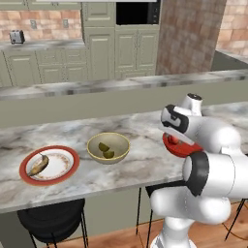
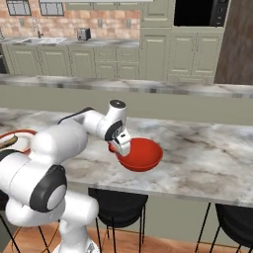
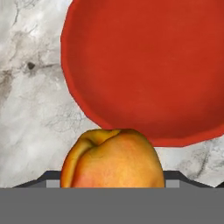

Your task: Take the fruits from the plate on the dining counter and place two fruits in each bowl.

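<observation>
Hand view puts the peach (image 3: 113,158) nearest, held in the gripper (image 3: 113,186) just short of the red bowl (image 3: 148,65); release here and it may strike the rim and roll along the counter (image 3: 30,109). Beside the red bowl, the yellow bowl (image 1: 108,147) holds both limes (image 1: 106,150); the banana (image 1: 38,165) lies on the plate (image 1: 49,165).

kitchen, sage cabinets (image 1: 99,53), toaster (image 1: 17,36), marble dining counter (image 1: 145,155)
</observation>
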